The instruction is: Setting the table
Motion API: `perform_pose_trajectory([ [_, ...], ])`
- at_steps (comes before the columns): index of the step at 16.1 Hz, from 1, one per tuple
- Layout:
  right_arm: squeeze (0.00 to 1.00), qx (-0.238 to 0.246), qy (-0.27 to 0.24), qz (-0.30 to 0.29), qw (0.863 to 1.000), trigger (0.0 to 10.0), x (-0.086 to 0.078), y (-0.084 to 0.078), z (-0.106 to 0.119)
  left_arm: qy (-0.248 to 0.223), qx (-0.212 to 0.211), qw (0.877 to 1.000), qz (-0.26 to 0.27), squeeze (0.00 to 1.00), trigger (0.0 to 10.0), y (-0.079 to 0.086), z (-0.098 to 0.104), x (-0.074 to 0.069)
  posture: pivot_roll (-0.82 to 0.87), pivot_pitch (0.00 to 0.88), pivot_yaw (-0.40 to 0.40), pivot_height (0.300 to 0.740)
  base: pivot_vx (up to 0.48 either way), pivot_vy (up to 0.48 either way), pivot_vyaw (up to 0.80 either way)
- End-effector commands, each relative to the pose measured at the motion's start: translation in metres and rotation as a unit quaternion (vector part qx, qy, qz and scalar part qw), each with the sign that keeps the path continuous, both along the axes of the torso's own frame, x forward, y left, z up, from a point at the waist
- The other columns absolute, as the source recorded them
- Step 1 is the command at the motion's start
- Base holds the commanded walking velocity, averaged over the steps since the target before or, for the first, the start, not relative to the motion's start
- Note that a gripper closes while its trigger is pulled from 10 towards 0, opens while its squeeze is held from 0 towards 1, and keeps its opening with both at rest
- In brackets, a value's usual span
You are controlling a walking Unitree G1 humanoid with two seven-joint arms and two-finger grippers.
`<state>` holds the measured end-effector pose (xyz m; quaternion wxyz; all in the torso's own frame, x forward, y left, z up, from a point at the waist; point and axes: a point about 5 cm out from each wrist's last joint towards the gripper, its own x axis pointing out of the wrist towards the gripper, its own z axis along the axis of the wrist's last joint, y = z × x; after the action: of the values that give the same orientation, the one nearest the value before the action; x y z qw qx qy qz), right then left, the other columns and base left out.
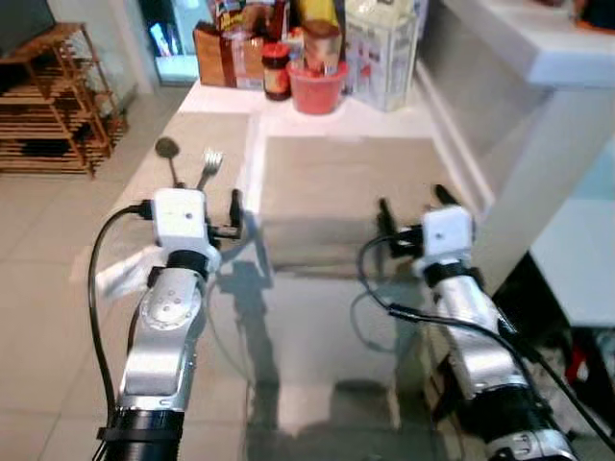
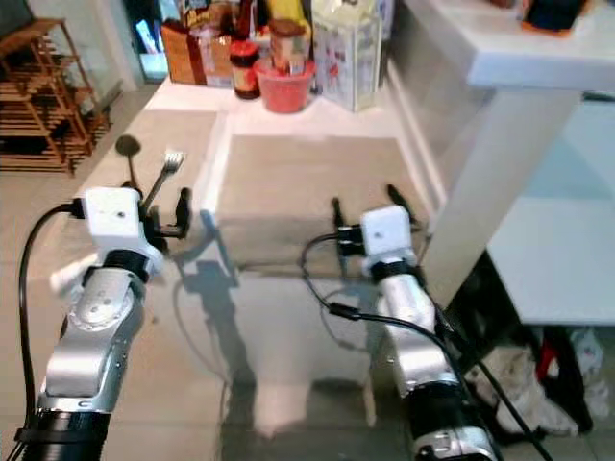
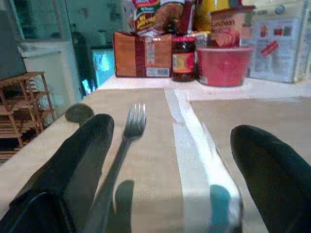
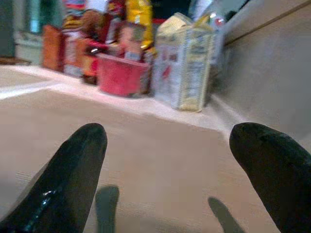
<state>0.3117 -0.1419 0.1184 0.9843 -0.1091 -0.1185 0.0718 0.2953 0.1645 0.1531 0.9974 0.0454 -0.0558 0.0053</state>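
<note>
A metal fork (image 1: 209, 165) and a spoon (image 1: 167, 149) lie side by side on the left beige placemat (image 1: 207, 130). My left gripper (image 1: 213, 199) hovers open just behind the fork's handle. In the left wrist view the fork (image 3: 132, 124) runs along the inner side of one black finger (image 3: 80, 155), with the spoon (image 3: 78, 112) beyond it. My right gripper (image 1: 413, 204) stands open over the bare right placemat (image 1: 346, 173), with nothing between its fingers (image 4: 77, 160).
At the table's far end stand a red bowl (image 1: 317, 86), a jar (image 1: 277, 72), a carton (image 1: 382, 53) and brown food packets (image 1: 226, 48). A white counter (image 1: 538, 48) rises at the right. A wooden rack (image 1: 48, 106) stands on the tiled floor at the left.
</note>
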Motion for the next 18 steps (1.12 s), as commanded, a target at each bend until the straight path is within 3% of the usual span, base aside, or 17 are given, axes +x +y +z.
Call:
perform_pose_trajectory([
  [1, 0.0, 0.0, -0.013, 0.016, 1.0, 10.0, 0.001, 0.01, 0.005, -0.012, 0.014, 1.0, 0.018, 0.0, 10.0, 0.009, 0.006, 0.001, 0.03, 0.0, 0.005, 0.74, 0.458, 0.0, 0.0],
  [5, 0.0, 0.001, -0.01, 0.012, 1.0, 10.0, -0.003, 0.009, 0.002, -0.007, 0.052, 0.999, 0.007, 0.0, 10.0, 0.013, 0.029, 0.017, 0.03, 0.0, 0.011, 0.74, 0.0, 0.0, 0.0],
  [7, 0.0, 0.005, -0.008, 0.011, 1.0, 10.0, -0.003, 0.009, 0.002, 0.001, 0.05, 0.998, -0.05, 0.0, 10.0, 0.006, 0.05, 0.037, 0.03, 0.0, 0.015, 0.74, 0.0, 0.0, 0.0],
  [10, 0.0, 0.005, -0.01, 0.012, 1.0, 10.0, -0.004, 0.012, 0.002, 0.028, 0.047, 0.996, -0.066, 0.0, 10.0, 0.006, 0.062, 0.064, 0.02, 0.0, 0.028, 0.74, 0.0, 0.0, 0.0],
  [14, 0.0, 0.008, -0.037, 0.009, 0.999, 10.0, -0.006, 0.01, 0.02, 0.082, 0.027, 0.994, -0.06, 0.0, 10.0, 0.009, 0.057, 0.087, 0.0, 0.0, 0.035, 0.74, 0.0, 0.0, 0.0],
  [18, 0.0, 0.002, -0.054, 0.0, 0.999, 10.0, -0.007, 0.002, 0.032, 0.114, -0.005, 0.99, -0.079, 0.0, 10.0, -0.001, 0.05, 0.099, -0.01, 0.0, 0.035, 0.74, 0.0, 0.0, 0.0],
])
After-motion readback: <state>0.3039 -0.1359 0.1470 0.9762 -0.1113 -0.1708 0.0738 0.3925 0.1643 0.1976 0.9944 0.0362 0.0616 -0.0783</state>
